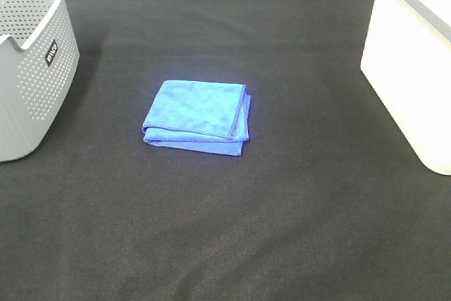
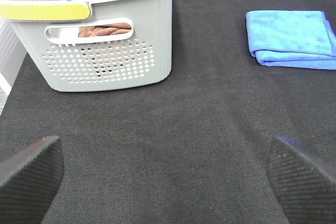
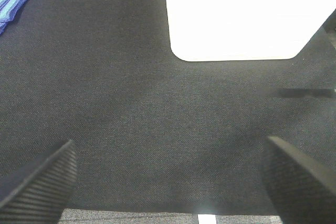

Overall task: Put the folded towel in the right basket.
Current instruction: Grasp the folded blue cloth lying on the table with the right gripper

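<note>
The left gripper [image 2: 167,182] is hanging spread wide above the black table cover [image 2: 199,129]. Its two dark ribbed fingers [image 2: 29,177] are showing at opposite edges of the left wrist view, with only bare cover lying between them. The right gripper [image 3: 169,182] is hanging likewise over the same cover, its jaws standing equally far apart and pinching no object. Ahead of the left gripper, the grey perforated basket [image 2: 105,61] is resting upright on the cover. A yellow band [image 2: 42,10] is running along part of its rim, and a brown cloth [image 2: 105,28] is showing through its handle slot. Ahead of the right gripper, the right basket [image 3: 241,19], white and smooth-walled, is standing on the cover with one rounded lower corner facing the wrist camera. The folded towel [image 1: 197,111], bright blue and squarely folded, is lying flat near the middle of the cover in the exterior high view. It is sitting between the two baskets, well apart from both and touching neither. Its thick folded edges are facing the camera, and a darker stitched hem is running along its right side. In the exterior high view, the grey basket is occupying the left edge and the right basket the right edge, each being cut off by the frame.
</note>
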Tool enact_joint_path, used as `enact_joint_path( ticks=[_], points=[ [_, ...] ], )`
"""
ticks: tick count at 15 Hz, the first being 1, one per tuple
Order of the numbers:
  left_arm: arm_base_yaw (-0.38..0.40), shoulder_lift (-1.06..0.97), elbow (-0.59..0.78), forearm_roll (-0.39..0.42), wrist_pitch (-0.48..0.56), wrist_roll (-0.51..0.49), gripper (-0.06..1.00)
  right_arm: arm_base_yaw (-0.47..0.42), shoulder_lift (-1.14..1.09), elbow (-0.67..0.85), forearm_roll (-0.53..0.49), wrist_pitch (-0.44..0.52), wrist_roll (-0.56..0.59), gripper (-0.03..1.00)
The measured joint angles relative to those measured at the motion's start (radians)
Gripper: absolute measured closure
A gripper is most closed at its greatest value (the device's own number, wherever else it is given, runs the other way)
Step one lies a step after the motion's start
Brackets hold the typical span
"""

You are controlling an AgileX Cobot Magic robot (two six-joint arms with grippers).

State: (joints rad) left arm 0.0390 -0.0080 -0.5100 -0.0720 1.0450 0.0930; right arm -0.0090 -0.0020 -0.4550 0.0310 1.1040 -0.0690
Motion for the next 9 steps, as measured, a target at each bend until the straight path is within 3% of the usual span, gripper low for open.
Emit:
enact_joint_path(
  ticks=[9],
  points=[
    [0.000, 0.000, 0.000, 0.000, 0.000, 0.000, -0.04, 0.000, 0.000, 0.000, 0.000, 0.000, 0.000, 0.05]
  ],
)
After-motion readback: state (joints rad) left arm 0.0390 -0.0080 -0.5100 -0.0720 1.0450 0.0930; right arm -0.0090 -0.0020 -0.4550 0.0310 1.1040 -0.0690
